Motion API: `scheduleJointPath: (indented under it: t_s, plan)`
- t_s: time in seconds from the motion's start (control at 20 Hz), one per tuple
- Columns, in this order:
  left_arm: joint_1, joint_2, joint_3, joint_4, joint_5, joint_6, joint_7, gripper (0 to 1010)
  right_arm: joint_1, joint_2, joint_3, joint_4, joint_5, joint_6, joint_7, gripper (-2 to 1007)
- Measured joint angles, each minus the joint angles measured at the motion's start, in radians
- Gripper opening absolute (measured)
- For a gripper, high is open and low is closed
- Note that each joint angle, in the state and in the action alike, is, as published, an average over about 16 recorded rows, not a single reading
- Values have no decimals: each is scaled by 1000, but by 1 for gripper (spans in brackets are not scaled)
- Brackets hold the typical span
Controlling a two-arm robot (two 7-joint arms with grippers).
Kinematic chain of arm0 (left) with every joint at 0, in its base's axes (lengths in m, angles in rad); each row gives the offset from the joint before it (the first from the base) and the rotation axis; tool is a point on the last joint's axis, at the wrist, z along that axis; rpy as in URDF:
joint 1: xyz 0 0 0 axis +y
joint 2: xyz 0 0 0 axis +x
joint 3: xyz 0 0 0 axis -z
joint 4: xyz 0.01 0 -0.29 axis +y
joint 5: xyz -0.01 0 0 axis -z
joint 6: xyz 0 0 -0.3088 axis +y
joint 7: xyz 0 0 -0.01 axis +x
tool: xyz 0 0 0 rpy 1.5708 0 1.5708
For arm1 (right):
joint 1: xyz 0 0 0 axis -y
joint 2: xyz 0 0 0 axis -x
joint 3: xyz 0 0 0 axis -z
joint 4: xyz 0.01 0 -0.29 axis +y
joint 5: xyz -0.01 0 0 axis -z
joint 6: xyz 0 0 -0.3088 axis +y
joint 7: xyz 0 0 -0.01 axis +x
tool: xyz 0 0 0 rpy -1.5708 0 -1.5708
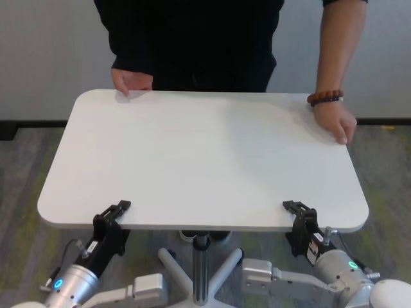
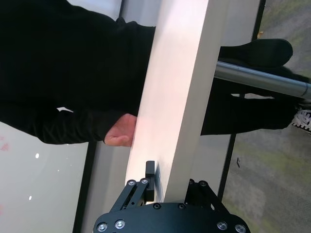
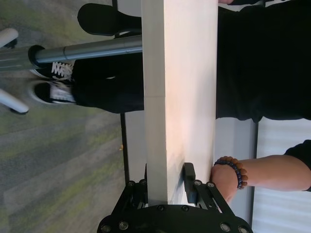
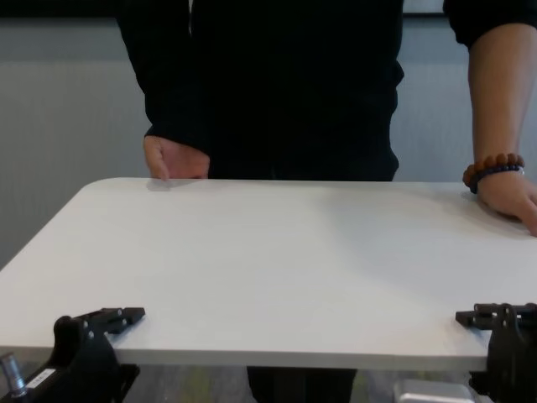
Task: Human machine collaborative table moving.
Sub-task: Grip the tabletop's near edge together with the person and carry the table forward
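The white table (image 1: 205, 154) stands before me on its grey pole leg (image 1: 201, 253). The human (image 1: 192, 38), in black, stands at its far side. One hand (image 1: 131, 81) rests on the far left corner. The other hand (image 1: 337, 122), with bead bracelets (image 1: 324, 97), grips the right edge. My left gripper (image 1: 114, 215) is clamped on the near edge at the left, and the left wrist view (image 2: 170, 182) shows its fingers on both faces of the board. My right gripper (image 1: 300, 215) is clamped on the near edge at the right, also in the right wrist view (image 3: 165, 187).
The table's base legs (image 1: 173, 260) spread out over grey-green carpet (image 1: 26, 192) under the near edge, between my arms. A light wall (image 1: 51, 58) with a dark skirting runs behind the human. The human's shoes (image 3: 53, 73) are beside the pole.
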Motion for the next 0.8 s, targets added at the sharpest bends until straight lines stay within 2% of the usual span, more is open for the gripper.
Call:
scheduleJointPath:
  t_s: [0.8]
  plan:
    - [-85, -35, 35, 80, 16, 9, 17, 280, 41, -26, 29, 62, -21, -50, 11, 345]
